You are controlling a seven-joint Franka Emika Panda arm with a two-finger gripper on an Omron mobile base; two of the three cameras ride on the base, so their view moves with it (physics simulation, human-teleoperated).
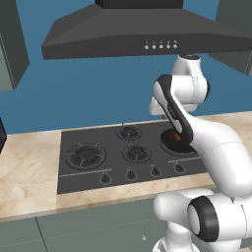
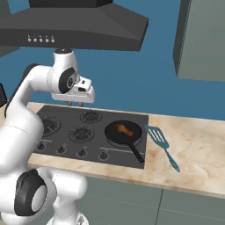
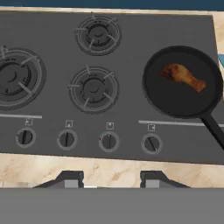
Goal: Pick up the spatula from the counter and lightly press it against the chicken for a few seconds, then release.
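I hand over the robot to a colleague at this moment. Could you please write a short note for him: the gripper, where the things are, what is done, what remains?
Gripper: open, holding nothing, raised above the front of the stove.
Spatula: blue, lying flat on the counter just right of the stove, head toward the wall, handle toward the robot. Untouched.
Chicken: a drumstick in the black pan on the right side of the stove; the pan handle points toward the counter's front edge.
Done: nothing yet.
Left: move right to the spatula, grasp it, press it lightly on the chicken for a few seconds, then release.
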